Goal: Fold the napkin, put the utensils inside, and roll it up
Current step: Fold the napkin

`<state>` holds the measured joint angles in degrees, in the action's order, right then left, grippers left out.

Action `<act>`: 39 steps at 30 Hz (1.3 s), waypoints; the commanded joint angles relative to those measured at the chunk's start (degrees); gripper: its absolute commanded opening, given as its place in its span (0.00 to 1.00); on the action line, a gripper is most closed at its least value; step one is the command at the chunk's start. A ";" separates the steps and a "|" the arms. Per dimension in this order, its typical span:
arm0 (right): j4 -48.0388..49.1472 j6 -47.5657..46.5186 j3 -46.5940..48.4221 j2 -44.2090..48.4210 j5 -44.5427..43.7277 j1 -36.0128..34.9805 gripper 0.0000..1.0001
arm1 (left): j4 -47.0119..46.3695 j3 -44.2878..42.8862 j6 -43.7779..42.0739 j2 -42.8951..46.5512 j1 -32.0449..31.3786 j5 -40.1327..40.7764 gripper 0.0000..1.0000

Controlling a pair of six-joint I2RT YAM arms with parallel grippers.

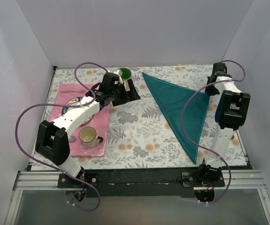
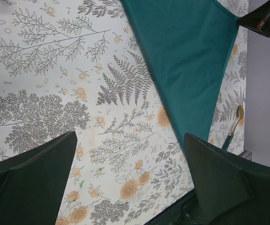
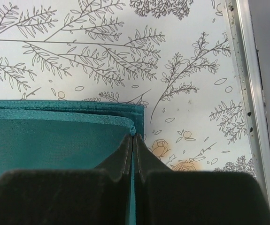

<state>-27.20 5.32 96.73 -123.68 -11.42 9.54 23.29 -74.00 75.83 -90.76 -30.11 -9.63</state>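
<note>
**Corner held, layers may slip**

Our right gripper (image 3: 133, 140) has jaws clamped on the napkin (image 3: 55, 140) at its layered corner. The left gripper (image 2: 129, 136) hangs with jaws apart over the surface (image 2: 41, 70). We fear a tug could slide one layer free, undoing the triangle right of centre. The white mug (image 1: 88, 136) looks empty; the green cup (image 1: 124, 73) we cannot judge.

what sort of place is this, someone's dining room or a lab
Likely a lab test cell dressed as a dining table: plain white walls box it in, robot arms are bolted to a metal rail, and a floral tablecloth carries a placemat, mug and napkin.
</note>
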 commanded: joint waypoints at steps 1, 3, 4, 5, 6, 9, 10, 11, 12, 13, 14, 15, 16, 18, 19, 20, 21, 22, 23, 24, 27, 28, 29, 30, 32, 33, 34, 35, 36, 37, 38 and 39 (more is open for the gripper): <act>1.27 -0.75 3.29 -1.21 0.96 0.57 0.04 | -0.88 -2.29 -0.51 -0.03 0.05 -0.66 0.98; 1.27 -0.84 3.64 -1.48 1.14 0.65 0.04 | -0.88 -2.29 -0.51 -0.03 0.05 -0.83 0.98; 1.36 -0.75 3.73 -1.65 1.40 0.65 0.04 | -0.88 -2.29 -0.51 -0.03 0.05 -0.83 0.98; 1.45 -0.93 3.73 -1.74 1.66 0.65 0.04 | -0.88 -2.29 -0.51 -0.03 0.05 -0.83 0.98; 1.54 -0.93 3.82 -1.74 1.84 0.65 0.04 | -0.88 -2.29 -0.51 -0.03 -0.04 -0.92 0.98; 2.06 -1.02 3.64 -1.74 3.07 0.65 0.04 | -0.88 -2.29 -0.51 -0.03 -0.04 -0.92 0.98; 2.15 -1.02 3.64 -1.83 3.33 0.65 0.05 | -0.96 -2.29 -0.51 -0.03 0.05 -0.92 0.98; 2.15 -1.10 3.82 -2.09 3.51 0.65 0.05 | -0.88 -2.29 -0.51 -0.03 0.05 -1.01 0.98; 2.15 -1.10 3.91 -2.27 3.60 0.65 0.05 | -0.88 -2.29 -0.51 -0.03 -0.04 -0.92 0.98; 1.98 -1.02 4.34 -2.53 3.68 0.65 0.07 | -0.96 -2.29 -0.51 -0.03 0.05 -1.01 0.98; 1.72 -1.02 4.69 -2.88 3.60 0.65 0.09 | -1.05 -2.29 -0.51 -0.03 0.05 -1.18 0.98; 0.93 -0.93 5.22 -3.23 3.34 0.65 0.13 | -1.23 -2.12 -0.51 -0.12 -0.04 -1.18 0.98; 0.05 -0.84 6.62 -3.50 3.07 0.65 0.23 | -1.32 -2.12 -0.51 -0.12 -0.04 -1.36 0.98; -3.36 -0.40 8.56 -3.94 2.37 0.57 0.33 | -2.01 -2.20 -0.86 -0.64 0.05 -2.76 0.98; -4.34 0.03 9.26 -3.85 1.15 0.39 0.43 | -2.45 -2.20 -0.69 -0.82 -0.04 -3.55 0.97; -5.05 0.39 10.31 -2.98 -0.17 -0.22 0.46 | -3.85 -2.29 -0.16 -1.08 0.05 -4.34 0.95; -6.01 0.83 10.67 -2.45 -1.57 -0.57 0.51 | -4.82 -2.38 0.28 -1.69 0.05 -5.83 0.93; -7.94 1.27 10.94 -1.92 -5.07 -1.01 0.55 | -5.96 -2.38 0.80 -2.05 0.05 -6.54 0.91; -8.91 2.92 10.59 -0.44 -6.06 -1.71 0.56 | -8.67 -2.38 1.33 -2.49 0.05 -7.15 0.83; -9.27 3.55 9.37 0.53 -6.16 -2.24 0.56 | -10.09 -2.38 2.55 -3.62 -0.12 -8.12 0.80; -8.92 4.34 4.20 4.05 -9.64 -6.54 0.58 | -15.19 -3.61 3.88 -6.00 -1.35 -8.39 0.68; -9.88 4.69 3.21 4.75 -11.67 -7.77 0.59 | -15.90 -4.39 3.80 -8.44 -1.97 -7.52 0.65; -9.63 6.18 1.46 6.94 -13.96 -9.35 0.59 | -16.69 -7.10 3.36 -9.77 -2.67 -6.73 0.63; -9.10 6.54 -2.30 8.52 -15.29 -11.28 0.59 | -16.52 -8.95 2.75 -11.70 -4.33 -6.11 0.56; -6.22 7.77 -7.41 14.21 -13.29 -12.87 0.59 | -15.82 -14.82 0.73 -16.97 -6.09 -3.83 0.52; -4.63 8.73 -12.91 16.34 -8.32 -13.32 0.59 | -15.90 -16.60 -0.15 -18.73 -7.84 -1.82 0.47; -2.79 9.26 -15.93 18.71 -4.79 -13.84 0.57 | -15.64 -18.97 -2.25 -23.19 -8.38 0.46 0.45; 1.75 9.62 -18.65 23.09 -1.01 -15.24 0.56 | -15.47 -23.17 -2.88 -25.32 -8.74 1.44 0.43; 3.98 9.88 -21.99 25.22 6.51 -16.12 0.54 | -15.29 -25.65 -3.32 -27.60 -9.00 2.24 0.40; 6.43 10.40 -26.98 26.98 9.11 -17.00 0.48 | -14.68 -27.85 -3.84 -30.24 -9.00 2.59 0.36; 7.33 11.02 -28.94 29.52 10.44 -19.19 0.47 | -14.24 -30.04 -4.63 -34.70 -8.92 3.99 0.34; 8.73 11.20 -30.36 30.24 14.63 -20.08 0.47 | -13.97 -34.94 -5.25 -37.10 -9.00 4.44 0.33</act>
<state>-27.79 13.39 72.82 -100.27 -11.05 -7.94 8.43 -99.00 74.89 -120.60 -39.03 -10.57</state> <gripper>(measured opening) 0.485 0.357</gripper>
